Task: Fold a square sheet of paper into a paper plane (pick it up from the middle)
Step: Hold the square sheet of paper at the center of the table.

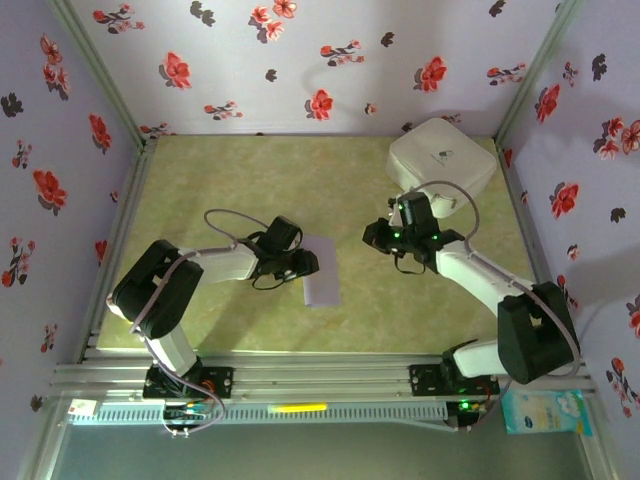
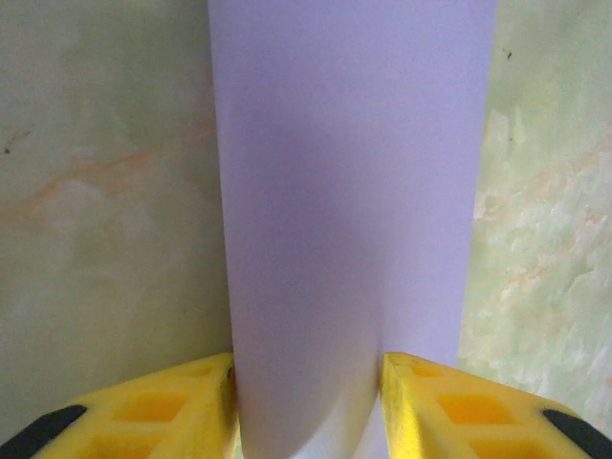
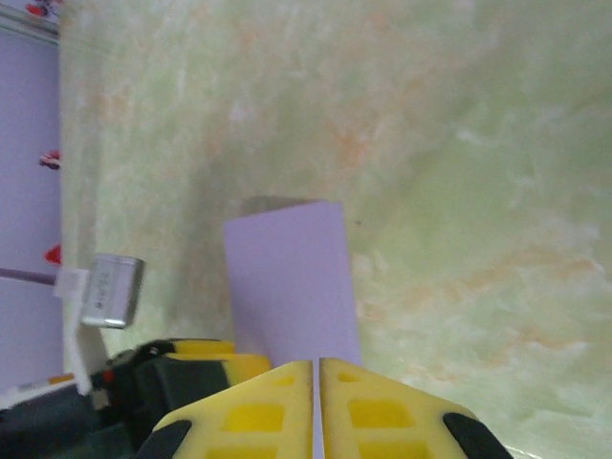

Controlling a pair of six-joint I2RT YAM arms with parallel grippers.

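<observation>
The left claw clamps the square sheet of paper, its yellow fingers pressing in from both sides so the pale lavender sheet, which looks like a narrow oblong, bows between them, apparently to hold a fold. The sheet sits on the green worktop, well apart from the white rounded box, toward the arm bases. The right claw, fingers together on nothing, hovers between box and sheet, probably ready to press the crease.

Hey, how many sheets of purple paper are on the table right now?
1. The sheet of paper lies in the middle of the table, its middle part between the fingers of the left hand. Another sheet tucked under it would be hidden.
</observation>
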